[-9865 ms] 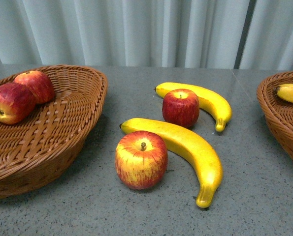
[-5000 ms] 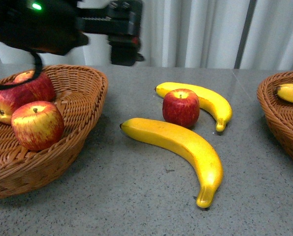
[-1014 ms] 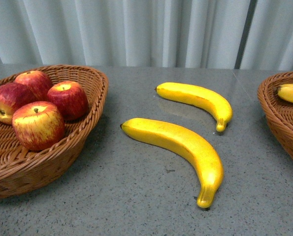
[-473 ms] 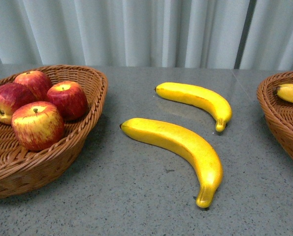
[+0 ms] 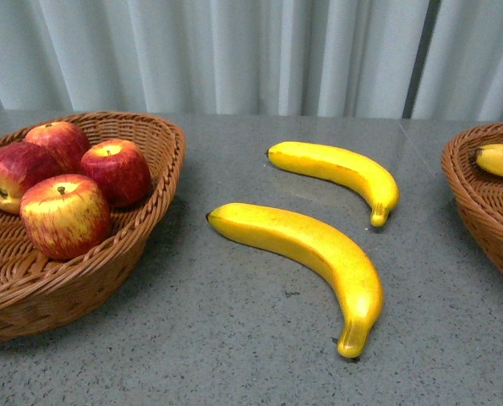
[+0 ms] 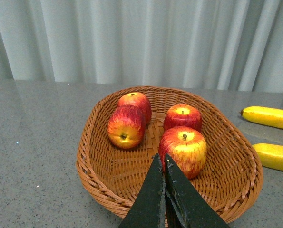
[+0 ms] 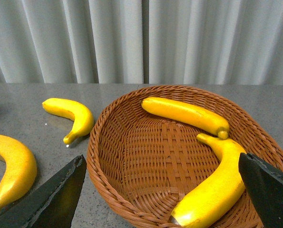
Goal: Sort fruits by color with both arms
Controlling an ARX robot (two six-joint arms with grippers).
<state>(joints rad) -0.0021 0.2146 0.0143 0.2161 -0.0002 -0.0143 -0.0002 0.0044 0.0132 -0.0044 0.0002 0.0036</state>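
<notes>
Bananas left on table, apples all basketed
Left pincer pinched shut just short of apples; right pincer gapes empty before its basket. Big banana lies off to its left: I'd grip mid-curve, squarely.

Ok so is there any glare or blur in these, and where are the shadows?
Front view: sharp, evenly lit, mild sheen on the near banana, soft shadow beside the apple basket. Left wrist view: small highlights on the apples, left gripper a dark silhouette. Right wrist view: no harsh glare, right gripper dark too.
</notes>
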